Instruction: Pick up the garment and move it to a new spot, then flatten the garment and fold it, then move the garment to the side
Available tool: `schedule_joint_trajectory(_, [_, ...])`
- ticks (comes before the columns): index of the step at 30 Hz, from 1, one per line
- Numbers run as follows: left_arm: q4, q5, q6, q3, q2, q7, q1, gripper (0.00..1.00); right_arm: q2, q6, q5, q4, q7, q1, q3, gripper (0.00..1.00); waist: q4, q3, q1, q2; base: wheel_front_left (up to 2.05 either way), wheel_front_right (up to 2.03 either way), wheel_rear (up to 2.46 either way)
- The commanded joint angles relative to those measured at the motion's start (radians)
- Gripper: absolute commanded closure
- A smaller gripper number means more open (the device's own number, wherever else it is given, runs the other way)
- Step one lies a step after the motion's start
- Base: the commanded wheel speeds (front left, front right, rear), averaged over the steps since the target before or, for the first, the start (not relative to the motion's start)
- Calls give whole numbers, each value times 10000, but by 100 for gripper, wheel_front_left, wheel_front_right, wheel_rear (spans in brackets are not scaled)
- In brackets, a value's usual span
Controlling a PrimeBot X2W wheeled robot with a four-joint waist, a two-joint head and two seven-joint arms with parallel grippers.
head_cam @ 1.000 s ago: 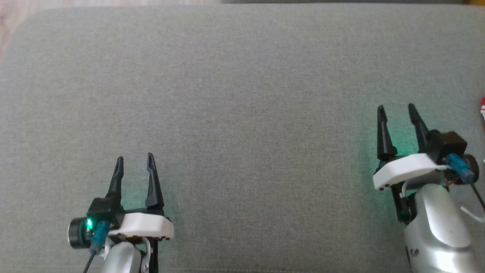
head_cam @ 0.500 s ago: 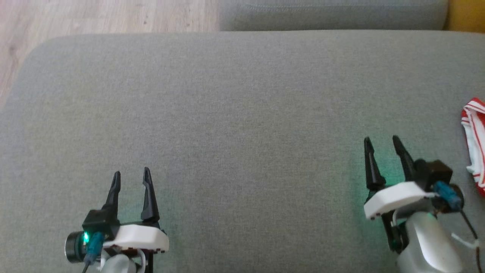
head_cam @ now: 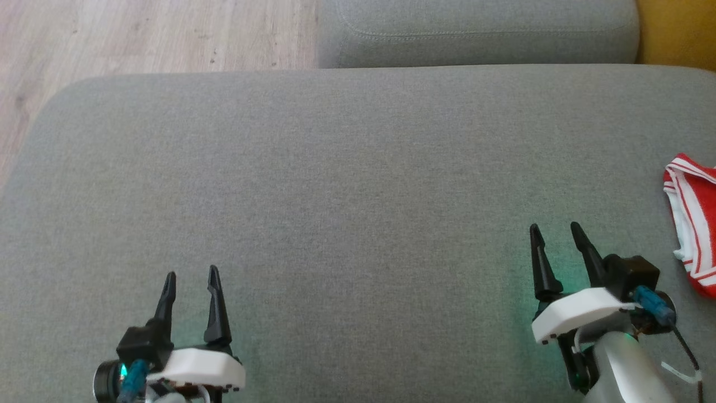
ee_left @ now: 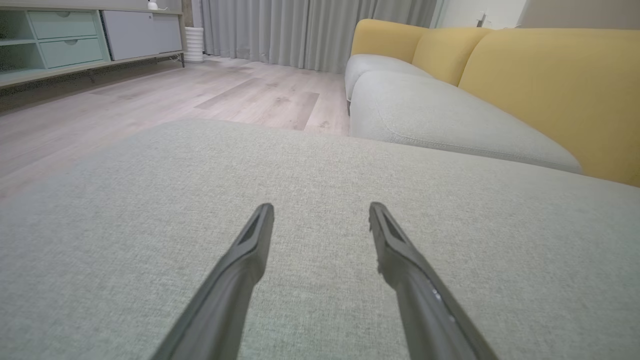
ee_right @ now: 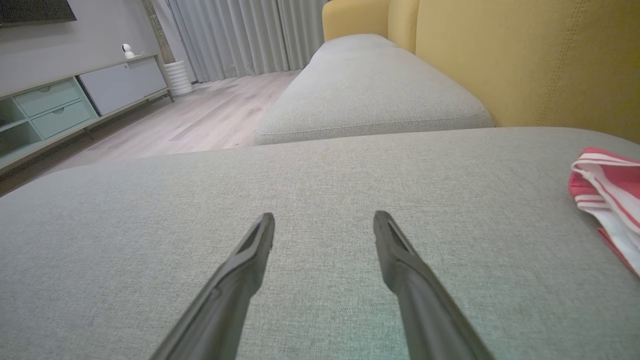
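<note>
The garment [head_cam: 695,224], red with white sleeve cloth and red-and-white stripe trim, lies bunched at the right edge of the head view, partly cut off; in the right wrist view the garment [ee_right: 607,197] sits at the far right. My right gripper [head_cam: 554,232] hovers open over the grey cushion, to the left of the garment and apart from it, and its jaws [ee_right: 324,217] hold nothing. At the lower left my left gripper [head_cam: 190,274] is open too, far from the garment, with bare cushion between its fingers [ee_left: 321,207].
A broad grey sofa cushion [head_cam: 347,184] spreads under both grippers. A second grey cushion [head_cam: 475,33] lies beyond it, with the yellow backrest [ee_right: 525,55] at the right. Wooden floor [head_cam: 140,33] lies past the cushion's far-left edge. A low cabinet [ee_left: 75,35] stands across the room.
The head camera has tilted, so the floor, the far cushion and more of the garment have come into view. Both grippers stay open and sit lower in the picture.
</note>
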Motion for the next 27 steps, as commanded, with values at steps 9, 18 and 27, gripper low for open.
schedule_joint_trajectory(9, [62,-6,-122,29,-6,7,224,100,33,0,4,147,9,82,45,100,-85,-40,0,0,0,0,0])
schedule_joint_trajectory(18, [355,-802,-202,181,-3,258,336,100,62,-1,866,362,279,374,-84,100,-119,-70,0,0,0,0,0])
schedule_joint_trajectory(27, [191,-1673,-291,302,-1,478,302,100,61,-1,1821,80,481,442,-145,100,-152,-98,0,0,0,0,0])
